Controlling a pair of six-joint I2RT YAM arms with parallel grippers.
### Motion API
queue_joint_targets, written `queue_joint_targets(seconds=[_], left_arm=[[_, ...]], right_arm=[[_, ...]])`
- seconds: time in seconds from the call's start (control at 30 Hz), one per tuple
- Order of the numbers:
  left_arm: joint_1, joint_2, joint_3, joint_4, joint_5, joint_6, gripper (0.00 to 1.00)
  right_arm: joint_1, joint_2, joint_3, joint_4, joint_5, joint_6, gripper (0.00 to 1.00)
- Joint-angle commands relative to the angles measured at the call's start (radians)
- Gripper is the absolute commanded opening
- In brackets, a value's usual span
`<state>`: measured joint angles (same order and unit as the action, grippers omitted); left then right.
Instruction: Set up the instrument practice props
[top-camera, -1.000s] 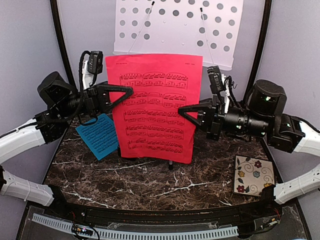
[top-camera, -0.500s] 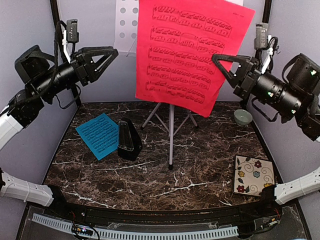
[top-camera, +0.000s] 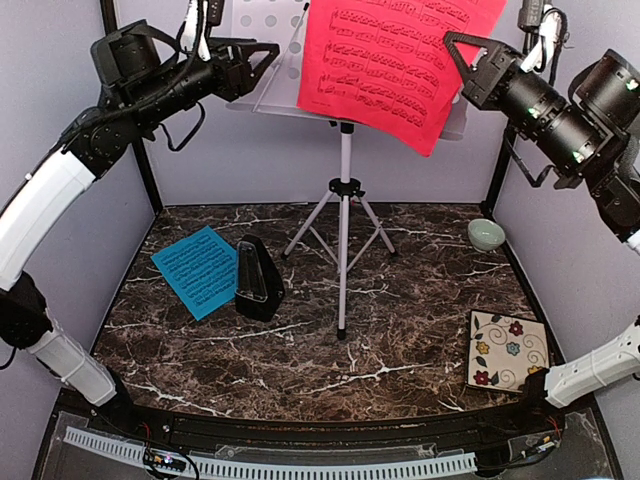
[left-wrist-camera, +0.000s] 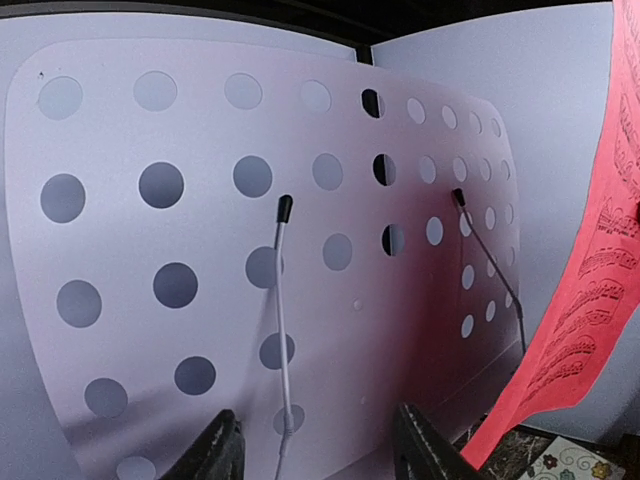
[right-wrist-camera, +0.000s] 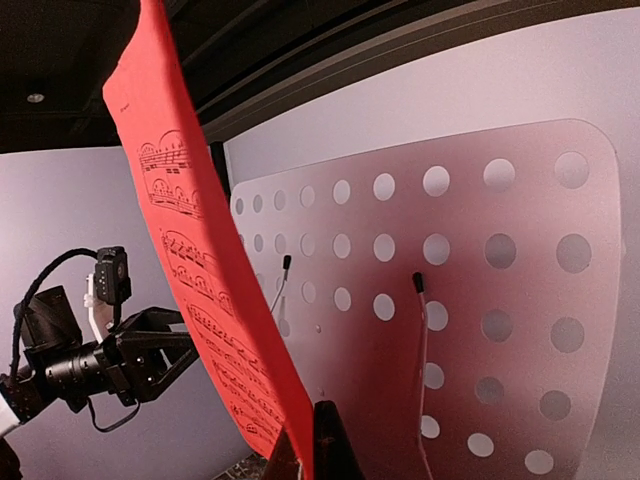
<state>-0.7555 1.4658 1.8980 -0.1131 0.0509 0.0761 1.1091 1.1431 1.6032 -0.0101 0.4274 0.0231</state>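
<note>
The white tripod music stand (top-camera: 344, 215) stands at mid table, its hole-perforated desk (top-camera: 262, 62) high at the back. My right gripper (top-camera: 452, 42) is shut on the right edge of the red sheet-music page (top-camera: 390, 60) and holds it up in front of the desk. In the right wrist view the page (right-wrist-camera: 210, 300) hangs from the closed jaws (right-wrist-camera: 305, 452), beside the desk (right-wrist-camera: 480, 300). My left gripper (top-camera: 268, 60) is open and empty at the desk's left edge (left-wrist-camera: 200, 250), its fingertips (left-wrist-camera: 215, 452) wide apart. The cyan-blue page (top-camera: 197, 270) lies flat at left, and the black metronome (top-camera: 257, 280) stands beside it.
A floral square tile (top-camera: 510, 350) lies at the front right. A small pale green bowl (top-camera: 486, 234) sits at the back right. Two wire page holders (left-wrist-camera: 281, 300) stand against the desk. Grey booth walls and black posts close in the sides and back.
Both arms have risen high. The right gripper has carried the red page up and right, off the front of the stand. The left gripper has moved away from the page towards the desk.
</note>
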Motion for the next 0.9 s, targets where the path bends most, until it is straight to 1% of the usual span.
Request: queue_joint_targets(seconds=[0.0,0.1,0.23,0.43,0.73,0.87], left_arm=[[-0.003,0.074,0.116,-0.069,-0.064,0.116,0.52],[-0.003,0.133,0.192,-0.092,-0.08,0.16,0.5],[-0.002,0.209,0.294,-0.138,-0.097,0.187,0.47],[-0.003,0.246,0.322,-0.119,-0.141,0.218,0.4],[-0.003,0.283,0.362,-0.13,-0.153,0.229,0.21],[-0.005,0.269,0.337,-0.097,-0.145,0.224,0.09]], right_arm=[[-0.054,0.041,0.06,0.057,0.048,-0.028,0.0],[-0.098,0.075,0.096,0.044,0.027,-0.029,0.0],[-0.153,0.096,0.101,0.059,-0.005,-0.022,0.0],[-0.213,0.134,0.126,0.083,-0.023,-0.008,0.0],[-0.271,0.199,0.166,0.092,-0.026,-0.011,0.0],[-0.287,0.222,0.181,0.098,-0.043,-0.025,0.0]])
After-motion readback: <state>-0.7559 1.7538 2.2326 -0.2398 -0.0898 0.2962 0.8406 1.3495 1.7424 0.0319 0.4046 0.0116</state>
